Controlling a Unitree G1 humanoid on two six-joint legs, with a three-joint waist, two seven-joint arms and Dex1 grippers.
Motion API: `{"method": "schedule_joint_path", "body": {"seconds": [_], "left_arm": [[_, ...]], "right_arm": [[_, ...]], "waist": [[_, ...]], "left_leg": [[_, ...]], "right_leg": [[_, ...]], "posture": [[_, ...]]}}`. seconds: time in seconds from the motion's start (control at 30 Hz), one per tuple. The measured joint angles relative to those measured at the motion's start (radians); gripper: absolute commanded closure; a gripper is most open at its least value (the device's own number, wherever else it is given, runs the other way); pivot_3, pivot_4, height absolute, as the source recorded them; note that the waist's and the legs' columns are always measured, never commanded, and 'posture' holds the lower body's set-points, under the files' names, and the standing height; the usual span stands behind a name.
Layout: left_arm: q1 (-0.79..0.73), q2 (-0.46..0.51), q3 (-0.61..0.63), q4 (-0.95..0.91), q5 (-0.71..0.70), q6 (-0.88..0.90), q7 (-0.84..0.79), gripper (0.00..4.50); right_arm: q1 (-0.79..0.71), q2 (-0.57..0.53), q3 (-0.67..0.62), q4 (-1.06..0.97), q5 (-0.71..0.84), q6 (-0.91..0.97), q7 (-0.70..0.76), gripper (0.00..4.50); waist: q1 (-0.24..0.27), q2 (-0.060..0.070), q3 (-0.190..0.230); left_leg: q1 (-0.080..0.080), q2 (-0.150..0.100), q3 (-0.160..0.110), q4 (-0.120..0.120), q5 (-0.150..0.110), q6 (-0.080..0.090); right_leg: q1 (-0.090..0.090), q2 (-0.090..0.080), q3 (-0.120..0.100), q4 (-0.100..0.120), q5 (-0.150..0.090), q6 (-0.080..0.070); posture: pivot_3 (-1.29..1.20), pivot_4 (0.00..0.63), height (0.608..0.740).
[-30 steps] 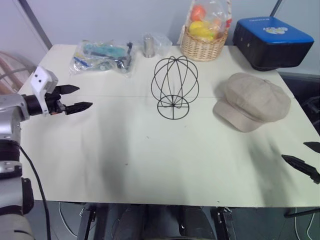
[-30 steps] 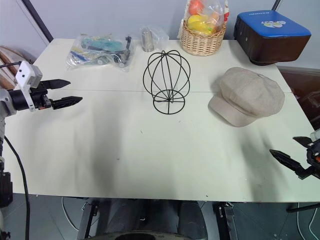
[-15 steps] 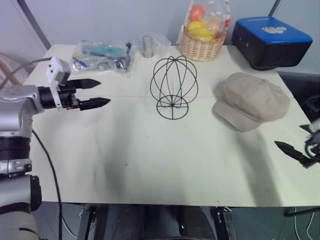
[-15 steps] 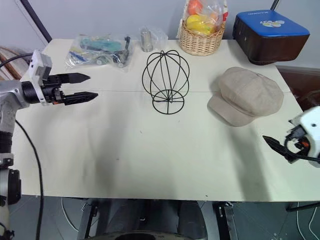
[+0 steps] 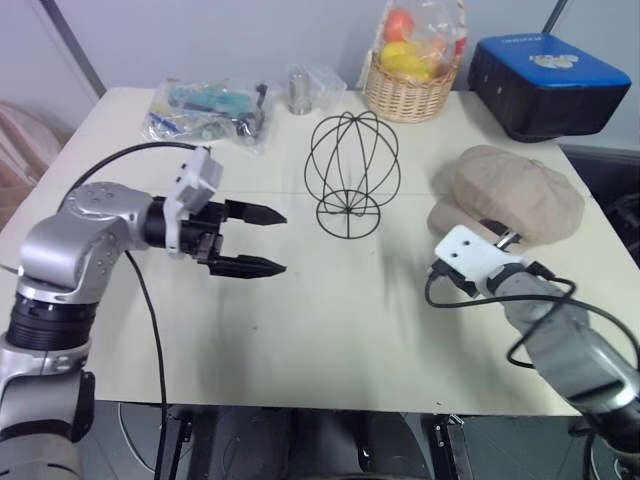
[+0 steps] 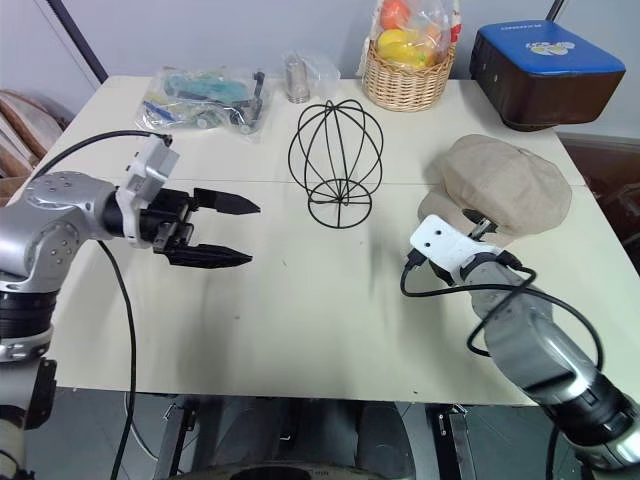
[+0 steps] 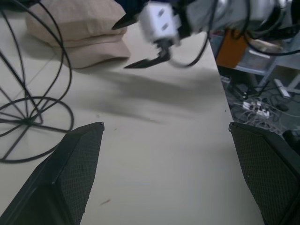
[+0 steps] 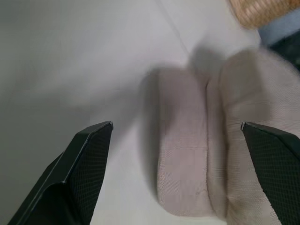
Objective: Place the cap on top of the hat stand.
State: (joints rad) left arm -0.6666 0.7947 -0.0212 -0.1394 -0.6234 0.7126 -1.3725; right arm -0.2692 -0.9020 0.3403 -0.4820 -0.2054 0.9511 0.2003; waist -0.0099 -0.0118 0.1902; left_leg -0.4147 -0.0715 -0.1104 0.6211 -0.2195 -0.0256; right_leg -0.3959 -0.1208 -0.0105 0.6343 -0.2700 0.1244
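Right tool (image 8: 176, 136) is hanging spread at the cap (image 5: 515, 195) brim for a pinch; left tool (image 5: 255, 240), also spread, is waiting beside the stand (image 5: 350, 170) on the desk (image 5: 330, 320).

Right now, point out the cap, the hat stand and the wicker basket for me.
cap (image 6: 515, 185), right eye view, on the puffy crown.
hat stand (image 6: 336, 120), right eye view, on a wire near the globe's top.
wicker basket (image 6: 402, 88), right eye view, on the woven front wall.
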Motion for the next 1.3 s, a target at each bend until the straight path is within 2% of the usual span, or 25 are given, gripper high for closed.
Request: {"method": "schedule_joint_path", "body": {"seconds": [0.17,0.4,0.5,0.67,0.73,0.97,1.13,1.3], "left_arm": [[-0.025,-0.021,-0.006,-0.003,-0.001,0.000,0.011,0.00],[-0.030,-0.028,-0.006,-0.024,-0.015,0.006,0.038,0.00],[-0.030,-0.031,-0.005,-0.031,-0.022,0.007,0.051,0.00],[-0.030,-0.031,-0.003,-0.031,-0.031,0.017,0.070,0.00],[-0.031,-0.031,-0.003,-0.031,-0.035,0.017,0.073,0.00],[-0.030,-0.039,0.009,-0.030,-0.040,0.017,0.118,0.00],[-0.012,-0.078,0.082,-0.031,-0.067,0.026,0.227,0.00],[0.020,-0.094,0.192,-0.063,-0.125,0.051,0.352,0.00]], "right_arm": [[-0.088,0.046,0.085,0.226,-0.157,-0.061,-0.048,0.03],[-0.156,0.130,0.093,0.452,-0.270,-0.201,-0.073,0.03],[-0.166,0.143,0.078,0.510,-0.283,-0.249,-0.068,0.88],[-0.165,0.166,0.047,0.584,-0.285,-0.304,-0.049,3.55],[-0.167,0.166,0.019,0.594,-0.294,-0.317,-0.051,4.46],[-0.162,0.179,-0.053,0.596,-0.302,-0.353,-0.048,4.46],[-0.190,0.156,-0.151,0.478,-0.288,-0.383,-0.009,4.46],[-0.434,0.160,-0.221,0.341,-0.230,-0.489,0.062,4.46]], "waist": [[-0.005,0.000,0.000],[-0.006,-0.002,-0.001],[-0.006,-0.003,-0.002],[-0.002,-0.003,-0.002],[-0.004,-0.003,-0.002],[-0.004,-0.003,-0.002],[-0.008,-0.001,0.000],[-0.035,0.001,0.001]], "left_leg": [[0.001,0.000,0.001,0.001,0.000,0.000],[0.006,0.000,0.001,0.003,0.000,0.000],[0.006,0.000,0.000,0.005,0.000,0.000],[0.006,0.000,0.000,0.006,0.000,0.000],[0.006,0.000,0.000,0.006,0.000,0.000],[0.006,0.000,0.001,0.006,0.000,0.000],[0.005,0.000,0.003,0.006,0.000,0.000],[0.005,0.001,0.005,0.004,0.000,0.000]], "right_leg": [[0.000,0.002,0.000,0.001,0.000,0.000],[0.006,0.002,0.000,0.002,0.001,-0.001],[0.007,0.003,0.000,0.002,0.002,-0.001],[0.007,0.002,0.000,0.003,0.002,-0.001],[0.006,0.003,0.000,0.004,0.002,-0.001],[0.005,0.003,0.001,0.005,0.002,0.000],[0.000,0.002,0.004,0.011,0.002,0.000],[-0.004,0.003,0.006,0.015,0.002,0.000]], "posture": [[0.00,0.150,0.740],[0.00,0.150,0.740],[0.00,0.150,0.740],[0.00,0.150,0.740],[0.00,0.150,0.740],[0.00,0.150,0.740],[0.00,0.150,0.740],[0.00,0.150,0.740]]}}
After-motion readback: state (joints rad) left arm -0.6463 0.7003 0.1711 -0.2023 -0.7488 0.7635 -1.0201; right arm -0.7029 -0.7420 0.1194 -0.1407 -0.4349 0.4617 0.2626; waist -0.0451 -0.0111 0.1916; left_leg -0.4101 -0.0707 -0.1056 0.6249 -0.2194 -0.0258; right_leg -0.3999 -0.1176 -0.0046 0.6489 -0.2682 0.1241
